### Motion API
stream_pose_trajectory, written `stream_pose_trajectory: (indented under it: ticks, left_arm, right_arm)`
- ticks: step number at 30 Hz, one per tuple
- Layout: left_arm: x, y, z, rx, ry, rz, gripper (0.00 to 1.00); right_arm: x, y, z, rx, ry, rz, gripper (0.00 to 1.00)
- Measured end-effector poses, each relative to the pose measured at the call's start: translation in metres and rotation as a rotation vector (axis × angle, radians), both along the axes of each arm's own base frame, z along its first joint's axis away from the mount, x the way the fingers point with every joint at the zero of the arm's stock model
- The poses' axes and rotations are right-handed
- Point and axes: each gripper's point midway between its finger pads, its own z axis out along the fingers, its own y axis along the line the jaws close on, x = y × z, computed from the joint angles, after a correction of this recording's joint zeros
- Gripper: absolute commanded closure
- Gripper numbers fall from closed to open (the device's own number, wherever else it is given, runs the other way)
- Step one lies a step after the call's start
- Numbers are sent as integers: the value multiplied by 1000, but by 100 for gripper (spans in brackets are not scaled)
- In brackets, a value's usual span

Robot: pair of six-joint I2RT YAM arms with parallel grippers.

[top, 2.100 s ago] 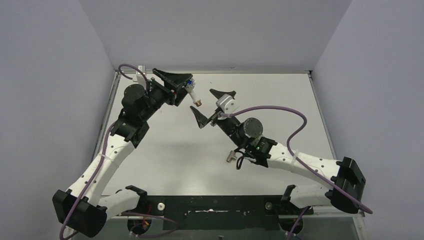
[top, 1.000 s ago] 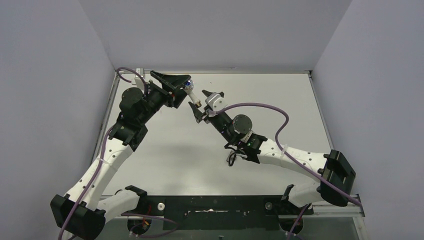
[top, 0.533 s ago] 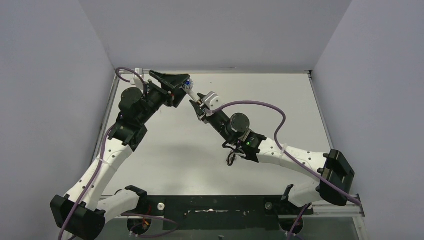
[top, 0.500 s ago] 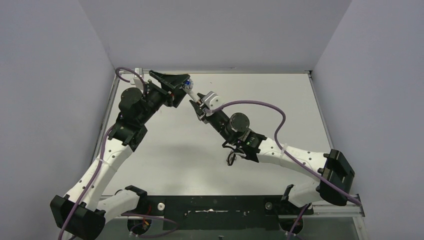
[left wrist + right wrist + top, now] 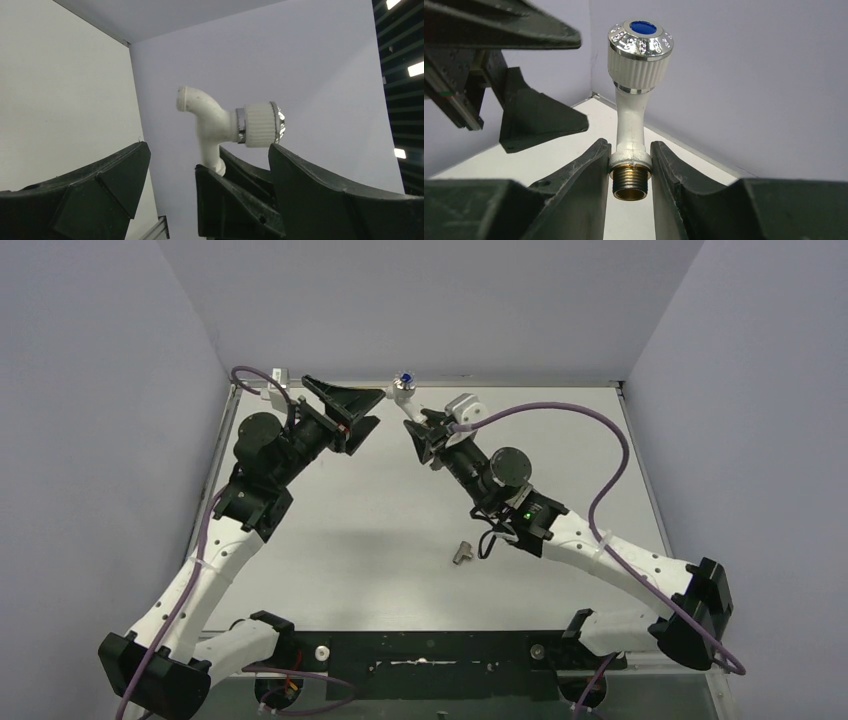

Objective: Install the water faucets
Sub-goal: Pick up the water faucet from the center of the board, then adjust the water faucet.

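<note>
A white water faucet with a chrome, blue-dotted knob is held up in the air near the back wall. My right gripper is shut on the faucet's base collar, and the brass thread pokes out between the fingers. My left gripper stands open just to the faucet's left, with nothing in it. From the left wrist, the faucet rises from the right gripper's fingers, clear of my own left fingers. A small grey metal fitting lies on the table.
The white table is walled in by grey panels on the left, back and right. A purple cable loops above the right arm. The left gripper's black fingers sit close to the faucet in the right wrist view.
The right gripper has shut on the faucet's base and the left gripper has opened and let it go. The right arm has carried the faucet back and to the right.
</note>
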Motion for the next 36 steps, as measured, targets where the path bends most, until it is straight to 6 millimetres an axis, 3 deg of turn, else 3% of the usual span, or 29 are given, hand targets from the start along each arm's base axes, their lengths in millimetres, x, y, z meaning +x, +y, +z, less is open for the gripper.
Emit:
stream_pose_trajectory:
  ticks: [7,14,17,20,23,27,32,36]
  left_arm:
    - [-1,6,2,96,-57,-7,9]
    - [-3,10,10,352,-223,-59,8]
    - [-1,9,4,487,-268,-104,6]
    - [3,6,-9,617,-303,-164,6]
    - [-2,4,-30,711,-333,-247,9]
    - [-18,-5,-35,746,-432,-372,12]
    - [-35,-16,-36,739,-546,-487,11]
    - [-49,-23,-41,734,-625,-562,3]
  right_arm:
    - [16,-46,16,111,73,-78,100]
    - [47,-105,23,155,272,-173,100]
    - [50,-127,28,159,355,-173,100]
    - [49,-141,19,141,434,-163,100]
    - [36,-137,-8,87,546,-105,100]
    - [8,-121,-33,23,672,34,100]
    - [-19,-101,-32,-4,699,225,100]
    - [-41,-90,-31,-13,692,359,100]
